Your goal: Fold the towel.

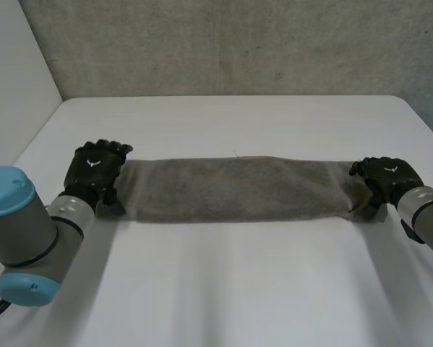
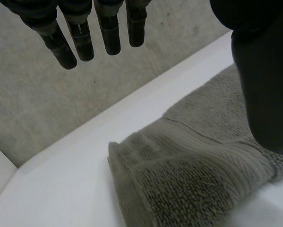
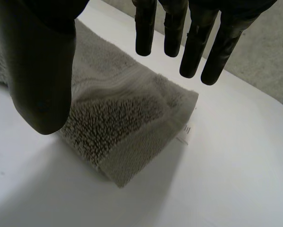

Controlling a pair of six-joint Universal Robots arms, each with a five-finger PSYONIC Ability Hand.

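Observation:
A grey towel point(image 1: 234, 188) lies on the white table point(image 1: 238, 282) as a long narrow strip running left to right. My left hand point(image 1: 95, 170) hovers over its left end. In the left wrist view its fingers point(image 2: 84, 33) are straight and spread from the thumb point(image 2: 264, 85), with the towel's end point(image 2: 193, 165) below them and nothing held. My right hand point(image 1: 386, 176) is over the right end. There too, the fingers point(image 3: 193, 42) and thumb point(image 3: 37, 71) stand apart above the towel's folded corner point(image 3: 127, 118), which carries a small white label point(image 3: 184, 135).
A grey wall point(image 1: 223, 43) rises behind the table's far edge, and a white panel point(image 1: 14, 65) stands at the far left. Bare tabletop stretches in front of and behind the towel.

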